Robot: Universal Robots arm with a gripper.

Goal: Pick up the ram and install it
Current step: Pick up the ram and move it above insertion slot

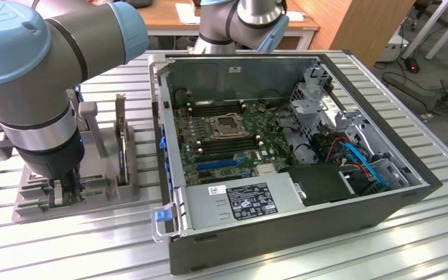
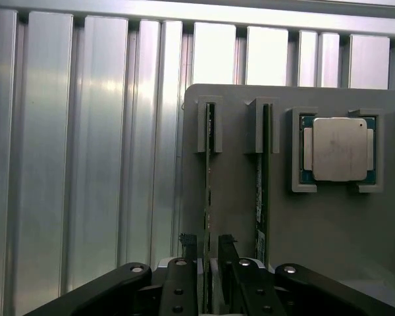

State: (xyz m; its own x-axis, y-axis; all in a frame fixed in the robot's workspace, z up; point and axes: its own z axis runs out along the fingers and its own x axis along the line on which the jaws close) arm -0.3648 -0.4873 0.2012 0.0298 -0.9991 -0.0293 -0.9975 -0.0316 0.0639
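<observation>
a ribbed aluminium table (image 1: 68, 245) carries everything i'm working over. the ram (image 2: 209, 197), a thin green circuit-board stick seen edge-on, stands upright in a slot of the flat grey plastic holder (image 2: 296, 224), directly between the fingers of the black gripper (image 2: 209, 253). the fingers (image 2: 188, 245) stand apart, one on each side of the stick with a sliver of gap, so as i read it nothing is clamped yet.

just beside the gripper, one slot over, stands a second green stick (image 2: 260, 197), and further out on that side a square silver-capped processor (image 2: 340, 149) lies in its own pocket. the open dark computer case (image 1: 286, 233) sits well apart from the gripper, its green motherboard (image 1: 216, 146) exposed.

my worries: if the jaws sit off-centre, one finger would push first and tilt the stick in its slot; a grip too near the end could let it pivot on lifting; and the neighbouring stick is close enough for the outer finger to clip.

beyond the table i see a wooden desk (image 1: 232, 23), and dark cables (image 1: 442, 87) on the floor at the exterior view's right.
</observation>
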